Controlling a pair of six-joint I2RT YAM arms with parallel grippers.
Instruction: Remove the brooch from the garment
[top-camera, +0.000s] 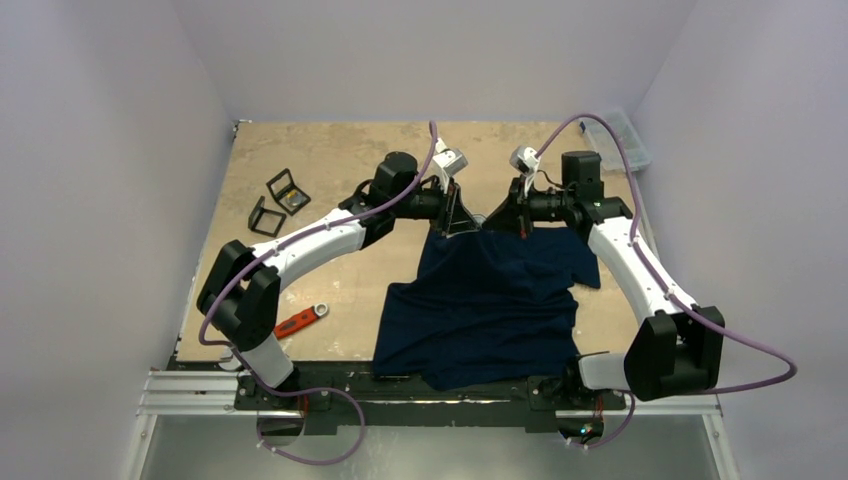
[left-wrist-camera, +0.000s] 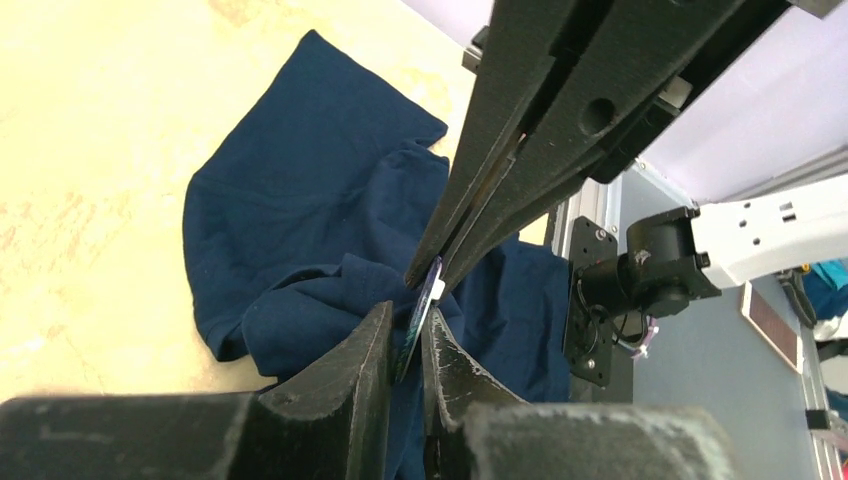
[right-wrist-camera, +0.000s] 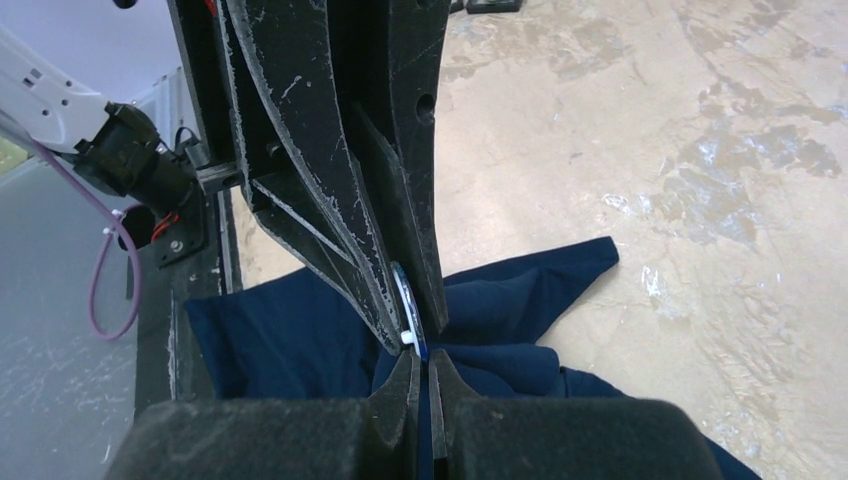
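The dark navy T-shirt (top-camera: 480, 310) lies on the table with its collar end lifted between my two grippers; it also shows in the left wrist view (left-wrist-camera: 290, 180) and the right wrist view (right-wrist-camera: 280, 340). The brooch (left-wrist-camera: 420, 320) is a thin round disc with a pale rim and a small white tab, seen edge-on (right-wrist-camera: 405, 300). My left gripper (left-wrist-camera: 405, 325) is shut on the disc (top-camera: 476, 224). My right gripper (right-wrist-camera: 420, 365) meets it tip to tip and is shut on navy cloth at the disc's edge (top-camera: 497, 222).
A red-handled tool (top-camera: 300, 320) lies on the tan tabletop left of the shirt. Two black square frames (top-camera: 278, 202) sit at the back left. A clear container (top-camera: 630, 140) stands at the back right corner. Pale walls close in the table on three sides.
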